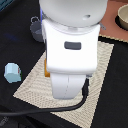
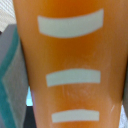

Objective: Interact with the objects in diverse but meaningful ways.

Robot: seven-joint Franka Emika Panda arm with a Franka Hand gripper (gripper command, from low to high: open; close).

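Note:
The golden-brown bread loaf (image 2: 70, 65) with white stripes fills the wrist view, very close to the camera. In the exterior view only a small orange edge of the loaf (image 1: 46, 70) shows beside the white arm (image 1: 72, 55), held above the woven mat (image 1: 30, 82). The arm's body hides my gripper there, and one grey-teal finger shows at the left in the wrist view. A light-blue cup (image 1: 12, 72) stands off the mat at the exterior view's left. A grey handled pot (image 1: 37, 29) sits at the back left. The tomato and yellow packet are out of view.
A tan round bowl (image 1: 122, 17) sits at the back right on a brown surface. A black cable (image 1: 50, 111) runs across the mat's front. A grey-teal shape (image 2: 7, 80) shows beside the loaf; it is my gripper's finger.

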